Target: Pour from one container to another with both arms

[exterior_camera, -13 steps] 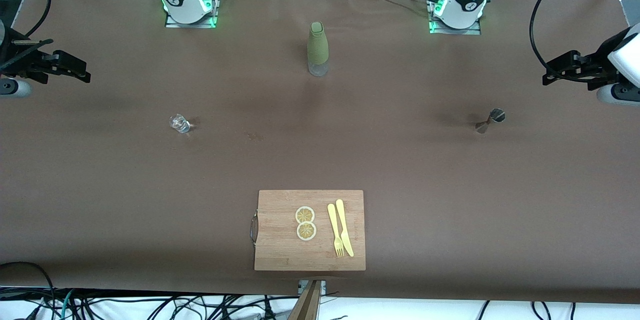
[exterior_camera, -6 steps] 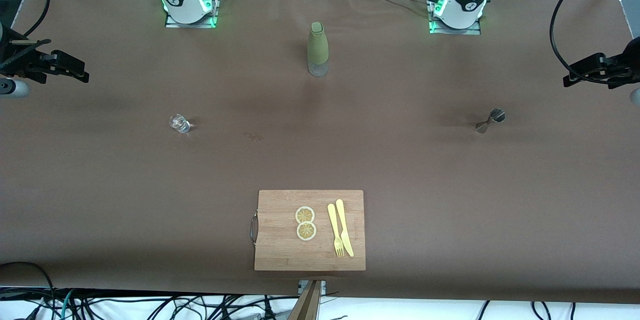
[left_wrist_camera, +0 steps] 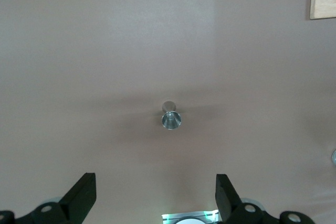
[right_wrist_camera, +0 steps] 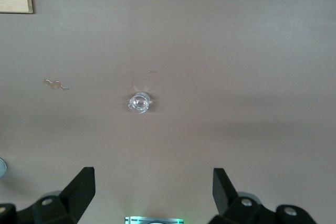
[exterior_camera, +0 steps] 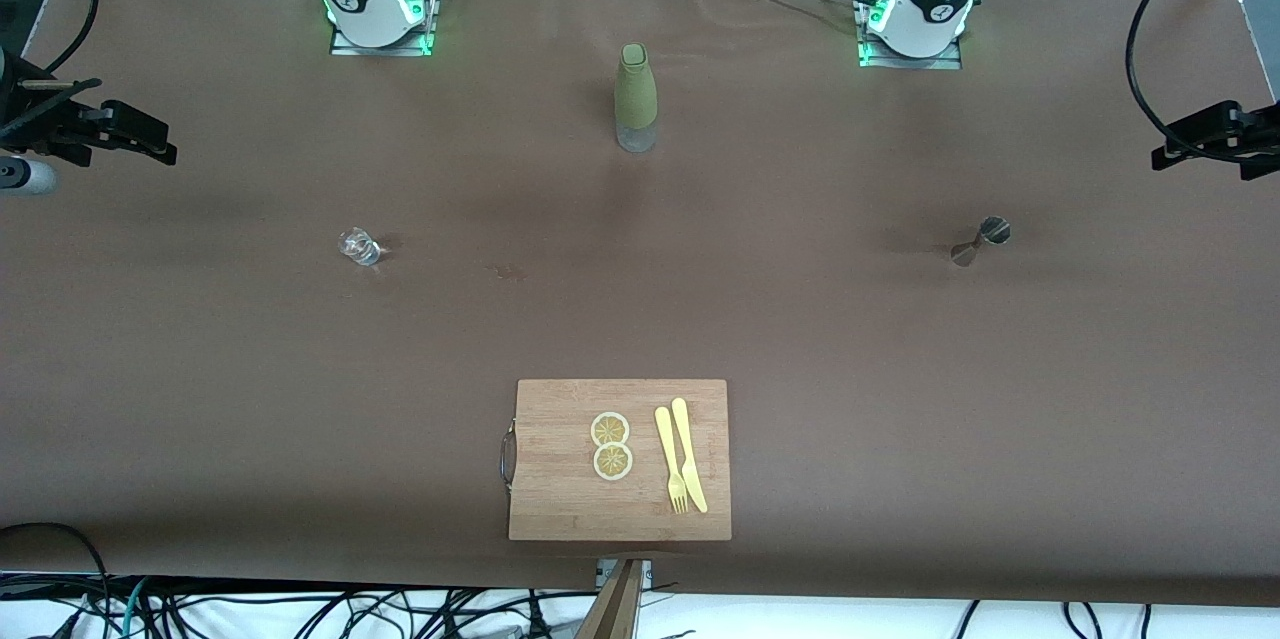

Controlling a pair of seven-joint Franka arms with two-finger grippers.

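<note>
A small silver jigger (exterior_camera: 980,239) stands upright on the brown table toward the left arm's end. From above in the left wrist view, the jigger (left_wrist_camera: 170,116) is an open metal cup well clear of my left gripper (left_wrist_camera: 155,195), which is open and empty. In the front view that left gripper (exterior_camera: 1165,154) hangs high at the table's end. The tiny clear glass tumbler (exterior_camera: 358,246) stands toward the right arm's end. My right gripper (right_wrist_camera: 152,187) is open and empty above the tumbler (right_wrist_camera: 139,102). In the front view the right gripper (exterior_camera: 165,151) hovers at the table's end.
A tall olive-green bottle (exterior_camera: 635,97) stands between the two arm bases. A wooden cutting board (exterior_camera: 560,499) lies near the front camera, carrying two lemon slices (exterior_camera: 611,445) and a yellow fork and knife (exterior_camera: 680,467). A small stain (exterior_camera: 508,271) marks the table's middle.
My left gripper has drawn back outward toward its end of the table, with less of it in the front view. The right gripper has barely shifted. Jigger and tumbler have not moved.
</note>
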